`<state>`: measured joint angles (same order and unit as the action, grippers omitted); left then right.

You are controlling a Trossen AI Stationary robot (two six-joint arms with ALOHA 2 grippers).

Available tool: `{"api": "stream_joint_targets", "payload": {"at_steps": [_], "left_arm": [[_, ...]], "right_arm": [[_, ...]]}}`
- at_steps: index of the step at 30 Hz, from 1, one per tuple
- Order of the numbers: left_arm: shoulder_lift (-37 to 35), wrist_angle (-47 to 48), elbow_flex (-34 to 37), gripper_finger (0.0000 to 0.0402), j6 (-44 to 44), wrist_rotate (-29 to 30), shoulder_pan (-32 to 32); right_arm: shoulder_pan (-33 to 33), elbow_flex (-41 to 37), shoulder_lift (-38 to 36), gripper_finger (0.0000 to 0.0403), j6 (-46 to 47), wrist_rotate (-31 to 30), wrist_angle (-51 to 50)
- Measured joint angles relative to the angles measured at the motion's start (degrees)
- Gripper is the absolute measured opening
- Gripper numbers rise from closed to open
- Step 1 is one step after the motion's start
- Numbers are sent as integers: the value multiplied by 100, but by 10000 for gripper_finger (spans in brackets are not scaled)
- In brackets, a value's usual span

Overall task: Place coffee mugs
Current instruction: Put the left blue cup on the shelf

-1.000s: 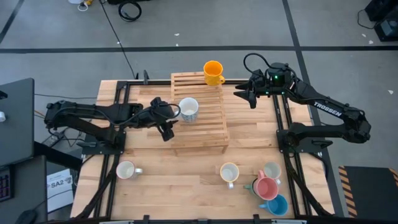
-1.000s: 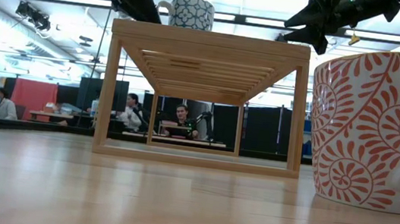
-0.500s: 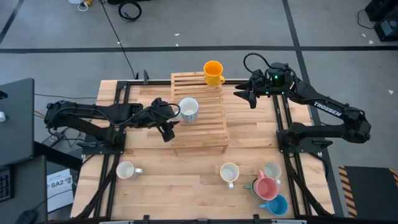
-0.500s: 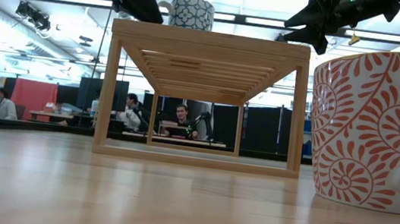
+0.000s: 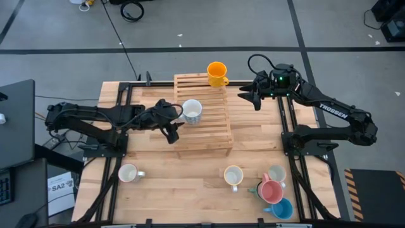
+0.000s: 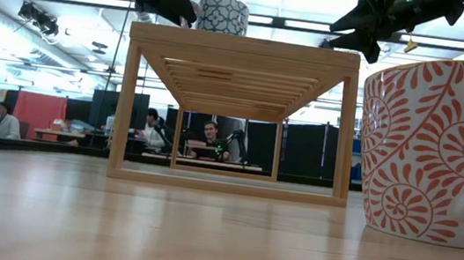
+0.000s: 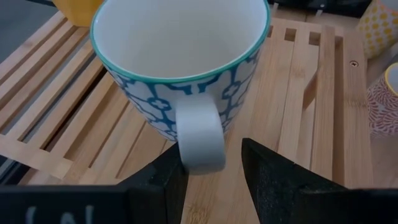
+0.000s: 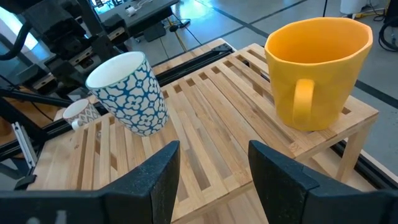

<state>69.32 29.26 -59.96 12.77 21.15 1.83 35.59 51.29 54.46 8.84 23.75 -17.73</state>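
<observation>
Fingers (image 7: 155,180) of my left gripper (image 7: 211,177) spread open around the patterned mug's (image 7: 180,62) handle on the slatted rack (image 5: 202,130); right gripper (image 8: 211,168) open, facing the orange mug (image 8: 317,68).

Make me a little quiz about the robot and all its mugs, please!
1. True or false: the orange mug stands on the wooden rack.
2. How many mugs stand on the table in front of the rack: A) two, B) five, C) eight?
3. Which part of the patterned mug sits between the left gripper fingers?

Key:
1. True; it stands at a far corner of the rack.
2. B: the white mug, the cream mug, and a cluster with the pink mug and blue mug.
3. Its handle; the fingers are open either side of it.
</observation>
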Motion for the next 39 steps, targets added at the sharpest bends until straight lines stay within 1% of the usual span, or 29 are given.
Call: {"api": "stream_joint_targets", "payload": {"at_steps": [7, 11, 15, 18, 23, 26, 33, 36, 39], "left_arm": [[0, 9, 0, 151, -36, 9, -4], [0, 9, 0, 131, -38, 22, -4], [0, 9, 0, 100, -34, 34, -4], [2, 3, 0, 77, -39, 153, -2], [2, 17, -2, 73, -56, 542, -6], [2, 7, -2, 73, -320, 722, -27], [8, -420, -2, 54, -1342, 739, -385], [-46, -583, 7, 43, -1584, 542, -689], [-46, -631, -4, 26, -1468, -91, -1031]], "right_arm": [[0, 0, 1, 197, 0, 0, -1], [0, 0, 0, 197, 0, 0, 0], [0, 0, 0, 197, 0, 0, 0], [0, 1, 0, 197, 0, 0, 1], [0, 0, 0, 197, 0, 0, 2], [0, 0, 0, 197, 0, 0, 1], [0, 0, 0, 197, 2, 0, 1], [1, 0, 0, 197, 1, -1, 2], [1, 0, 0, 197, 1, -2, 1]]}}
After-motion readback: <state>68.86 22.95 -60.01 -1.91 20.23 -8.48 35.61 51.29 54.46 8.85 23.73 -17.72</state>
